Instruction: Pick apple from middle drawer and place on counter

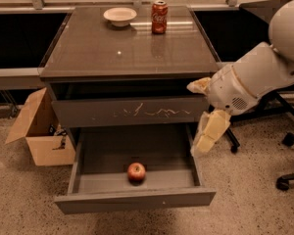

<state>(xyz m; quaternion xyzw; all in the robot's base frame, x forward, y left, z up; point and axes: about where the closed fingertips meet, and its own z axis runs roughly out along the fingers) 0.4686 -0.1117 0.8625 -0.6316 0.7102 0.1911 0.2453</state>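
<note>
The apple [136, 172], small and red, lies in the open middle drawer [137, 199] near its front panel, a little right of centre. The drawer is pulled well out below the closed drawer with white scratches [132, 112]. The counter [127, 45] is the glossy grey-brown top of the cabinet. My gripper [208, 131], cream-coloured, hangs down from the white arm [255, 77] at the right side of the cabinet, just above the open drawer's right wall. It is to the right of the apple, higher up, and holds nothing.
A red cola can [159, 17] and a white bowl [120, 16] stand at the back of the counter. An open cardboard box [41, 133] sits on the floor to the left. Office chair bases [286, 177] stand on the right.
</note>
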